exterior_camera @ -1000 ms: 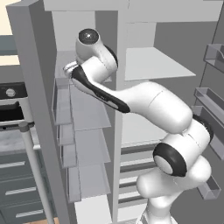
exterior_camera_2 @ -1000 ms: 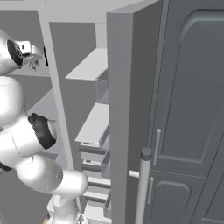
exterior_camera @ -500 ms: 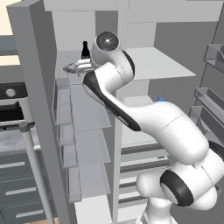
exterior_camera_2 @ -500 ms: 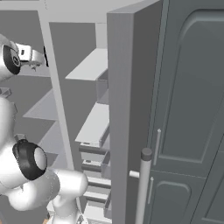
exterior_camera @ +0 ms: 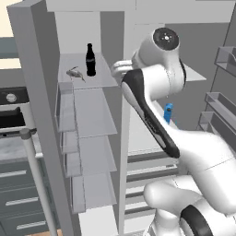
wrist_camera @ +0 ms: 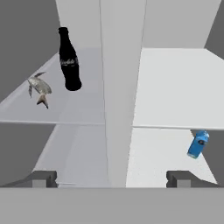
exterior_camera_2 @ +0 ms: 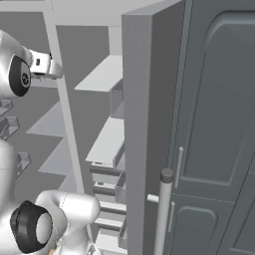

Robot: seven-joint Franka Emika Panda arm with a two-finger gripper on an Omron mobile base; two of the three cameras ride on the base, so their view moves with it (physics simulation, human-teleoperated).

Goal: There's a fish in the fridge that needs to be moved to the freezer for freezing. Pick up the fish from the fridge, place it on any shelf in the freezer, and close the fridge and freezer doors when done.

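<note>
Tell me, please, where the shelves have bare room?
The white shelf right of the divider is bare. The glass shelf is crowded at its left by the grey-silver fish and black cola bottle; lower glass shelves are free.

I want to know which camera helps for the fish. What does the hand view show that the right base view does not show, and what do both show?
Hand view: the fish lying on a glass shelf beside the upright black bottle, a blue bottle on a white shelf, and the open end effector holding nothing.

Right base view: an open grey door with its silver bar handle, and the arm.

Both: white shelves and the vertical divider.
</note>
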